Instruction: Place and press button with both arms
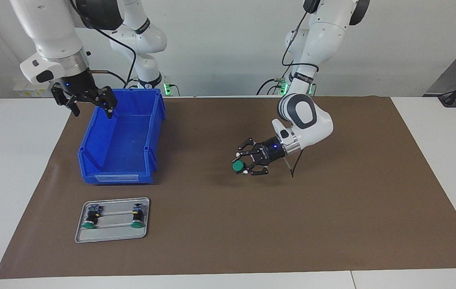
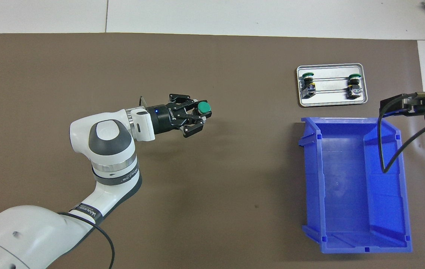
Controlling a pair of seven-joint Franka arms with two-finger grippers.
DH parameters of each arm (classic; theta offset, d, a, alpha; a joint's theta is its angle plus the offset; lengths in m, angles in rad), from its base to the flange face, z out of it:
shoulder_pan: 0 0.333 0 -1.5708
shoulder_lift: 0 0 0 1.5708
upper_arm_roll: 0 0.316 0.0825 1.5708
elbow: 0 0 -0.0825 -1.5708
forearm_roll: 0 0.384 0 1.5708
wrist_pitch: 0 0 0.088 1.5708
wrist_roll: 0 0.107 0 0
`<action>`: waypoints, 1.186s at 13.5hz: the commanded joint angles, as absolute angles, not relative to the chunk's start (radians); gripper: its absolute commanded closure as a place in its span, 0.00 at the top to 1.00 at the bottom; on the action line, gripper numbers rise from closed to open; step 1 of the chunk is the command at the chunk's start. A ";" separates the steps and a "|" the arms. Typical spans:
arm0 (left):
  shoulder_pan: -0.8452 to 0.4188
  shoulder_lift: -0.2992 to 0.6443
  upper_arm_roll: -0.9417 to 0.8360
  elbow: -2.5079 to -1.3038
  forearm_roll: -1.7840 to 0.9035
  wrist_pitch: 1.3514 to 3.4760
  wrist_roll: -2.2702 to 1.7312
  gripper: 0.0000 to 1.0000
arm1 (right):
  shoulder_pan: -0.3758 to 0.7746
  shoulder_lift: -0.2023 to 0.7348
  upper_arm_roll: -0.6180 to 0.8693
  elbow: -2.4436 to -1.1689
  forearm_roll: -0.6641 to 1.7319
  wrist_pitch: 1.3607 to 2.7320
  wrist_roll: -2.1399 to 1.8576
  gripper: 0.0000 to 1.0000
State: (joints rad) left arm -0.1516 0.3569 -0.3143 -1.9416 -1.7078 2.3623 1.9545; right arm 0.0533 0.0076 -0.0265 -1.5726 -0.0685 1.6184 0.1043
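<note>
Over the brown mat's middle [image 1: 332, 224]: left gripper [image 1: 242, 163], fingers clamped on a small green-capped black push-button [image 1: 237, 166], clear of the tabletop. Over the blue plastic bin's rim [image 1: 156, 120]: right gripper [image 1: 91, 105], waiting, fingers spread wide, holding nothing.

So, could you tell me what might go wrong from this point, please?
1. The left gripper holds the button over the bare mat, gripped sideways by its body; it might slip and roll when set down.
2. The right gripper hangs open over the blue bin's corner; descending, it could clip the rim.
</note>
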 commanded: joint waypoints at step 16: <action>-0.094 0.592 -0.319 -1.908 -1.733 2.091 2.375 0.00 | 0.040 -0.023 -0.026 -1.609 -0.078 1.628 0.077 1.00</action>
State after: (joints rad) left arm -0.1013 0.5661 -0.3146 -1.9250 -1.7022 2.1358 2.3272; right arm 0.0470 0.0071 -0.0268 -1.5738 -0.0685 1.6184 0.1042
